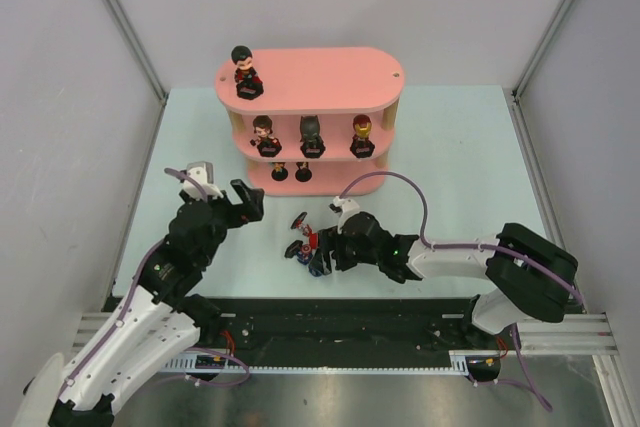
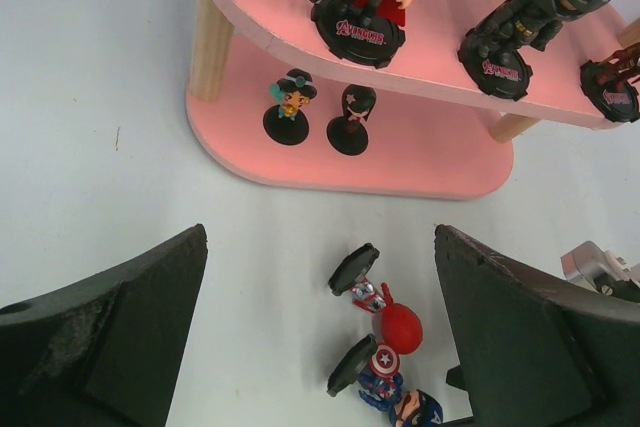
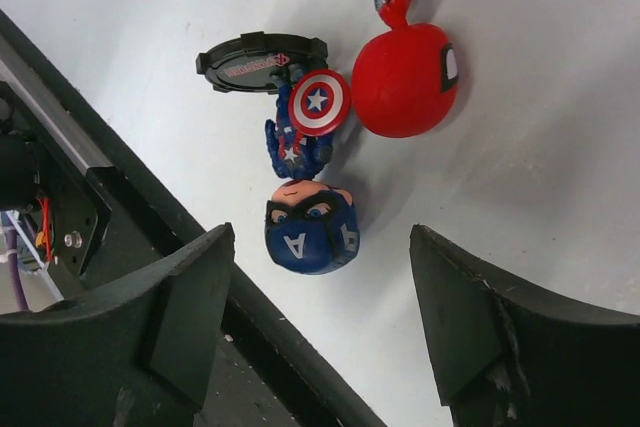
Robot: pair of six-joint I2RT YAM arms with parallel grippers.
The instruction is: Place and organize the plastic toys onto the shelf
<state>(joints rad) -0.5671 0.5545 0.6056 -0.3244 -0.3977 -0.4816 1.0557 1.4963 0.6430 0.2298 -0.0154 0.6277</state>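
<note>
Two plastic toys lie toppled on the desk (image 1: pixel 455 147) in front of the shelf (image 1: pixel 330 75): a blue-headed figurine (image 3: pixel 305 207) and a red-headed figurine (image 3: pixel 405 77), just beside each other. The right arm (image 1: pixel 450 259) holds its jaws wide open on either side of the blue one, gripping nothing. The left arm (image 1: pixel 190 237) hovers near the shelf's left front, jaws also open and empty. A dark-haired figurine (image 1: pixel 244 72) stands on the top tier.
</note>
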